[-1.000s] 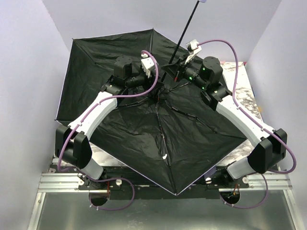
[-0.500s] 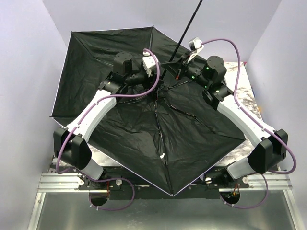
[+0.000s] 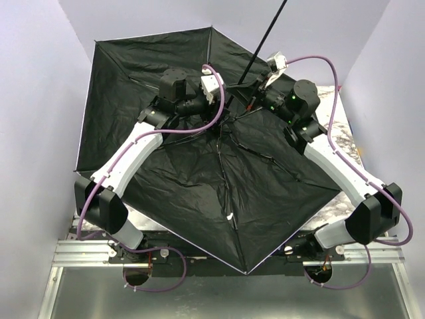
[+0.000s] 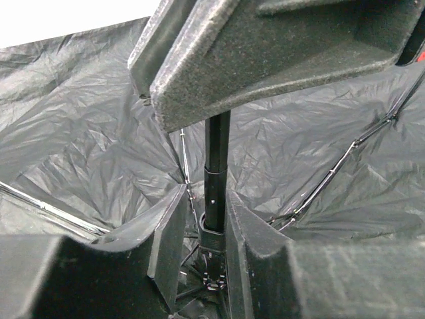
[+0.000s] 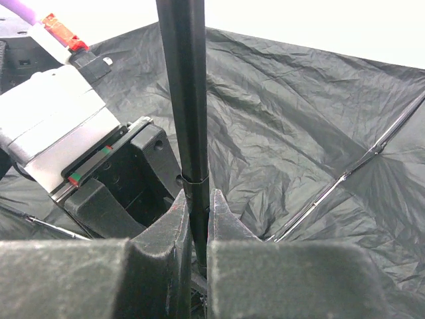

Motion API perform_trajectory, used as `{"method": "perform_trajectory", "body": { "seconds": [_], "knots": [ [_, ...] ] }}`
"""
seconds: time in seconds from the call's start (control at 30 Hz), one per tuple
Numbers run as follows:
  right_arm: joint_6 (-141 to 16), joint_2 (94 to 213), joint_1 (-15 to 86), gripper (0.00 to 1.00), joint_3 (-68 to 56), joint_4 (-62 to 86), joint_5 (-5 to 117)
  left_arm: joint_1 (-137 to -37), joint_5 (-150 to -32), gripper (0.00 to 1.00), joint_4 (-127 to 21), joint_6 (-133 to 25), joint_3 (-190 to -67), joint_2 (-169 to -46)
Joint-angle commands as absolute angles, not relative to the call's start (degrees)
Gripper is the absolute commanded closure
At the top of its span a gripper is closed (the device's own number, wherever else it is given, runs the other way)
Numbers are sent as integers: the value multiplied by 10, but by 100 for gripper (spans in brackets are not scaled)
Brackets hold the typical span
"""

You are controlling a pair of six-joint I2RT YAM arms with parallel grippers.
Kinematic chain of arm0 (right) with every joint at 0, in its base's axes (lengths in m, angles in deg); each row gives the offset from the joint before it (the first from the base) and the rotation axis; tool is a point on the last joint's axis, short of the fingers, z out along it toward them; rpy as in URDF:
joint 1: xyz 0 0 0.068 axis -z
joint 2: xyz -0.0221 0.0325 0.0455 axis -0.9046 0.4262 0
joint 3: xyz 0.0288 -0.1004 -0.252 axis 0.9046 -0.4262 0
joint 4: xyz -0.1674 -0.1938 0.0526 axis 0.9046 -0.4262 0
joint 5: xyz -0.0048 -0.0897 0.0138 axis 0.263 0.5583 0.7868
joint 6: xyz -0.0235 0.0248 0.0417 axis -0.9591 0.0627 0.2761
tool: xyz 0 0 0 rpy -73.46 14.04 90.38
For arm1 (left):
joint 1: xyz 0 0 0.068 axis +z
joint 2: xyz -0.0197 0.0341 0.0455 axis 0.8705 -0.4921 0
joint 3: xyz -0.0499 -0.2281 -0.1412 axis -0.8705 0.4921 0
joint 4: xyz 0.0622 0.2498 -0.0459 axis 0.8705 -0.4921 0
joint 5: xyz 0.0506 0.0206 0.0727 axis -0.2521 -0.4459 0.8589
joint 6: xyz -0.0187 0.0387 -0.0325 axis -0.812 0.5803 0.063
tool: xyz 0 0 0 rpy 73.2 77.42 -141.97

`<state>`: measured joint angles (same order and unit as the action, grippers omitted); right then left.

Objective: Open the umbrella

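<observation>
The umbrella (image 3: 199,179) lies spread wide over the table with its black lining and ribs facing up. Its thin black shaft (image 3: 262,43) slants up and back out of the top edge; the handle is out of view. My right gripper (image 3: 247,88) is shut on the shaft just above the hub, and the right wrist view shows the shaft (image 5: 189,100) pinched in that gripper (image 5: 197,199). My left gripper (image 3: 222,106) straddles the shaft lower down. In the left wrist view this gripper (image 4: 206,199) stands slightly apart around the runner collar (image 4: 212,229), with a gap on its left side.
The canopy covers most of the marbled table (image 3: 342,126), which shows mainly at the right. Lavender walls (image 3: 40,100) close in on the left, back and right. The canopy's left edge (image 3: 83,126) is close to the left wall. A metal rail (image 3: 86,249) runs along the near edge.
The canopy has spread wider and flatter at the back left. The shaft has pushed further up, so the handle has left the frame. Both grippers have shifted slightly up.
</observation>
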<state>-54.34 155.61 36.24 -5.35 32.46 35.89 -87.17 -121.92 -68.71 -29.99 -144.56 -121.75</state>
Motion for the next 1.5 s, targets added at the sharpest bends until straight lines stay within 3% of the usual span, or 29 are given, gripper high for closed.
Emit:
{"method": "perform_trajectory", "body": {
  "seconds": [0.0, 0.6, 0.87, 1.13, 1.2, 1.37, 1.47],
  "knots": [
    [-501, 1515, 355, 100, -47, 407, 301, -873, -1170, 68, -685, -310, -1477, -1243],
    [-509, 1512, 355, 100, -54, 387, 300, -906, -1156, 68, -696, -297, -1510, -1235],
    [-502, 1509, 355, 100, -47, 382, 295, -892, -1136, 76, -725, -282, -1487, -1241],
    [-494, 1505, 356, 100, -34, 396, 301, -882, -1131, 97, -754, -236, -1445, -1240],
    [-497, 1504, 355, 100, -25, 394, 312, -874, -1126, 94, -767, -239, -1441, -1244],
    [-496, 1506, 355, 100, -1, 392, 317, -848, -1130, 73, -772, -245, -1419, -1252],
    [-491, 1509, 355, 100, 9, 395, 314, -840, -1130, 80, -777, -238, -1405, -1256]
  ]
}}
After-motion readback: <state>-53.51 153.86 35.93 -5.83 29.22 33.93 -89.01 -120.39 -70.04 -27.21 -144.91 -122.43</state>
